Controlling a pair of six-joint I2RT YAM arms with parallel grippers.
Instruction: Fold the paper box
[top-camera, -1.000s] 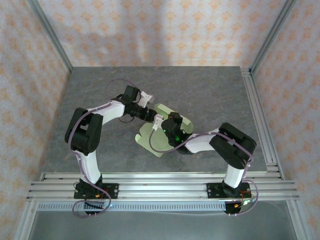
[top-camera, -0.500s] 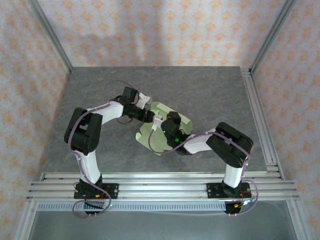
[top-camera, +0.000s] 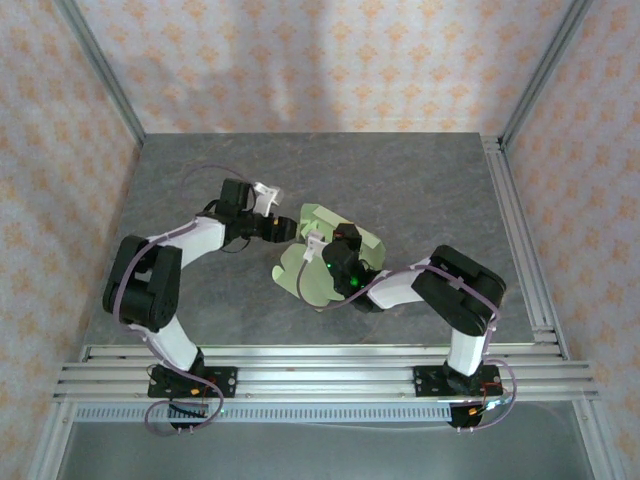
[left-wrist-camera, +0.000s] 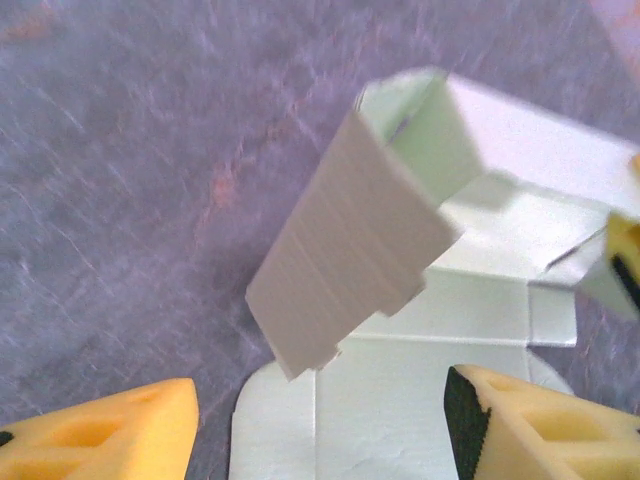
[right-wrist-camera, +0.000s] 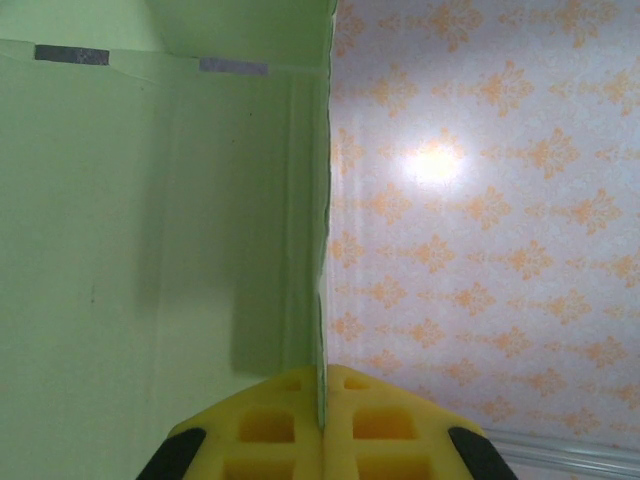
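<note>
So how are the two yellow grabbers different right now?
The left gripper is open, holding nothing; the right gripper is shut, pinching an edge of the paper box. The left gripper faces down at the table; the right gripper faces the wallpaper. Both have yellow fingers.

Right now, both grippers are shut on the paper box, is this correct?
Not quite: the right gripper is shut on an edge of the paper box, but the left wrist view shows the left gripper open, its fingers apart, gripping nothing.
</note>
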